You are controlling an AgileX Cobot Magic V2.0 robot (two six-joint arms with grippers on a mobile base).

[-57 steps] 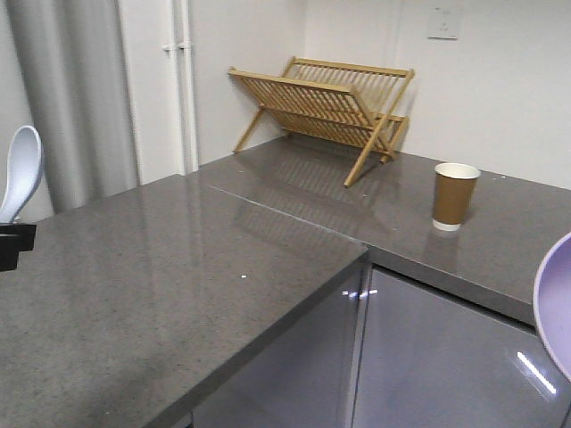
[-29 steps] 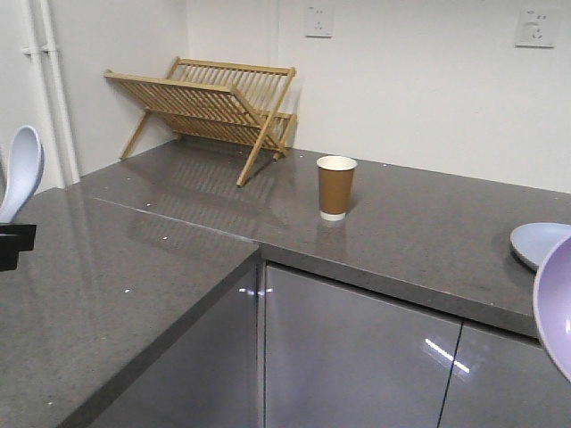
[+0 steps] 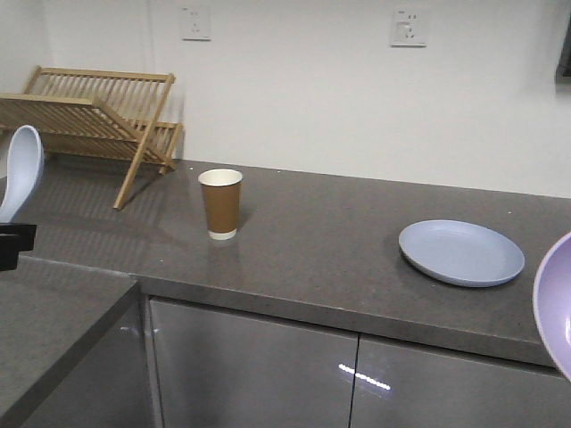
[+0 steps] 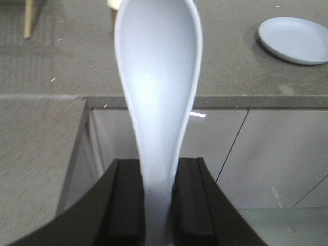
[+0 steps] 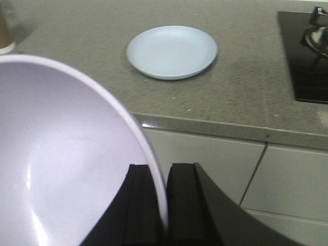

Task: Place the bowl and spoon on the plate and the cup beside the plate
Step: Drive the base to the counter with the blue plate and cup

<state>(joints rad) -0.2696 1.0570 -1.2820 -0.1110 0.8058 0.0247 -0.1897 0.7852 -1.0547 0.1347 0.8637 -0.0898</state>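
My left gripper [image 4: 158, 169] is shut on the handle of the pale blue-white spoon [image 4: 158, 77], which points up and forward; the spoon [image 3: 20, 169] shows at the left edge of the front view. The lilac bowl [image 5: 61, 154] is pinched by its rim in my right gripper [image 5: 163, 171], and the bowl [image 3: 555, 303] shows at the right edge of the front view. A pale blue plate [image 3: 460, 252] lies flat on the grey counter [image 3: 312, 259], also seen as the plate [image 5: 172, 51] ahead of the right wrist. The brown paper cup [image 3: 220, 203] stands upright left of the plate.
A wooden dish rack [image 3: 89, 116] stands at the counter's back left. Glossy grey cabinet doors [image 3: 250, 374] sit below the counter edge. A black hob [image 5: 305, 51] lies to the right of the plate. Wall sockets [image 3: 409, 27] are above.
The whole view has swung to the right: rack and cup shifted left in frame, and the plate came fully into view. Spoon and bowl stay held at the same frame edges.
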